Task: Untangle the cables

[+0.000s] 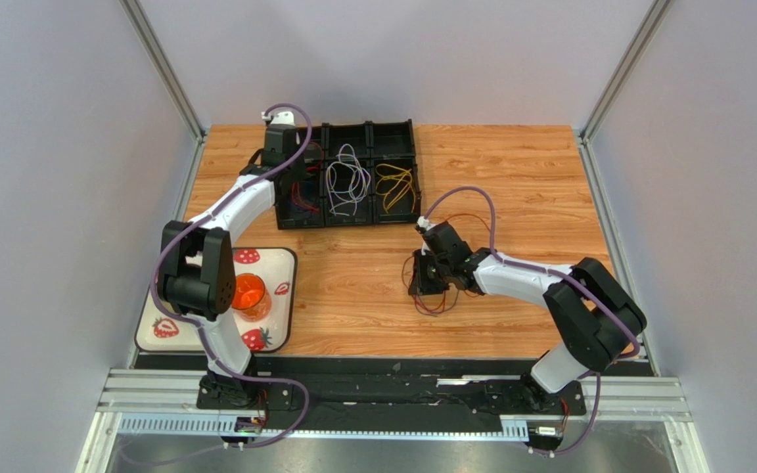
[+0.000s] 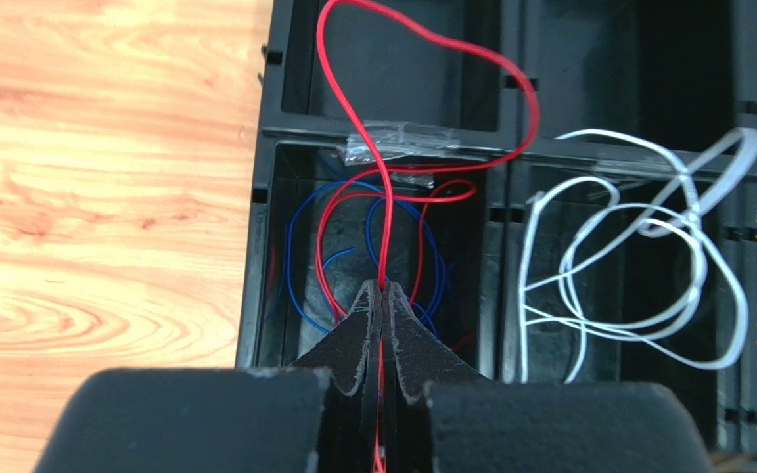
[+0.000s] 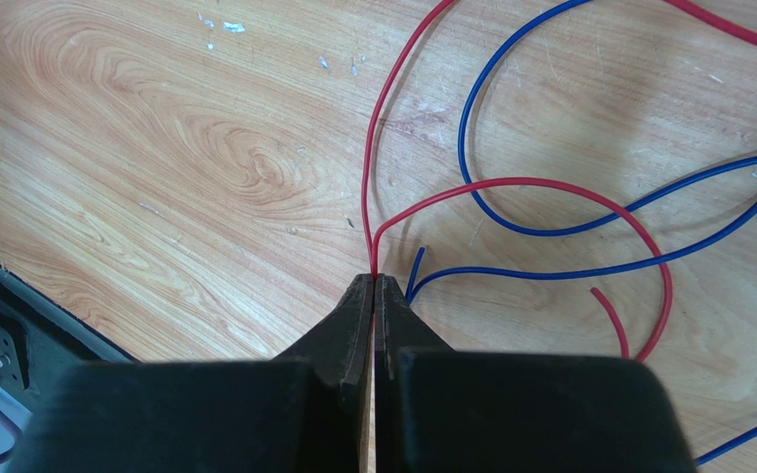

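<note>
The left gripper (image 2: 382, 296) is pinched fully shut on a red cable (image 2: 422, 39) above the leftmost compartment of the black divided bin (image 2: 254, 246). The bin sits at the far edge of the wooden table (image 1: 511, 168), left of centre. This cable arches over a partition patched with clear tape (image 2: 402, 143), and blue cables (image 2: 299, 256) coil beneath it. White cables (image 2: 639, 212) fill the next compartment and yellow cables (image 1: 395, 185) the one beyond.

The right gripper (image 3: 374, 286) is likewise clamped tight, on a second red cable (image 3: 368, 177). It lies on bare wood near the table's middle, crossed by a blue cable (image 3: 471, 158).

If the left arm lifts, the red loop may snag on the tape or partition, or drag the blue coils out with it. If it lets go, the springy arch may flop into the wrong compartment. On the right, pulling while the blue cable crosses the red one may tighten the crossing or tow both along. So thin a strand may also slip from the tips.
</note>
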`<state>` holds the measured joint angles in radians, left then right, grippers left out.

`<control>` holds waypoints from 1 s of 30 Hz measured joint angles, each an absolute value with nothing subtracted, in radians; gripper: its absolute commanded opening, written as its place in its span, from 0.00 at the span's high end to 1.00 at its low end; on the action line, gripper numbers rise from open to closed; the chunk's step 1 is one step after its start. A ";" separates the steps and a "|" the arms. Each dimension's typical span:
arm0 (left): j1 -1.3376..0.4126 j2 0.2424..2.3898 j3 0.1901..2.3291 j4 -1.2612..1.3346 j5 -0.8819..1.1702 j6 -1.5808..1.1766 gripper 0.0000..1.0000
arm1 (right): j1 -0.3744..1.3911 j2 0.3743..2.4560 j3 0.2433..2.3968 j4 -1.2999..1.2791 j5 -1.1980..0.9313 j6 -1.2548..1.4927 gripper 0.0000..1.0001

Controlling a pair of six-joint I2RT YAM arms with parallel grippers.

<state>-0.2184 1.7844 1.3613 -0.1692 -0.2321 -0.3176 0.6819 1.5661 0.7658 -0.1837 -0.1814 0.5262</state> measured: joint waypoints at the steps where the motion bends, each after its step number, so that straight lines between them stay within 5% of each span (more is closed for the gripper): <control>1: -0.216 1.800 1.372 -0.177 -0.233 -0.322 0.83 | 0.682 1.565 0.766 -0.185 -0.181 0.526 1.00; 7: -0.173 1.817 1.394 -0.223 -0.229 -0.347 0.48 | 0.682 1.535 0.766 -0.196 -0.181 0.526 1.00; 15: -0.146 1.776 1.508 -0.265 -0.197 -0.358 0.28 | 0.682 1.507 0.801 -0.259 -0.172 0.519 1.00; 30: -0.158 1.338 1.411 -0.298 -0.041 -0.395 0.25 | 0.682 1.420 1.073 -0.467 -0.125 0.471 1.00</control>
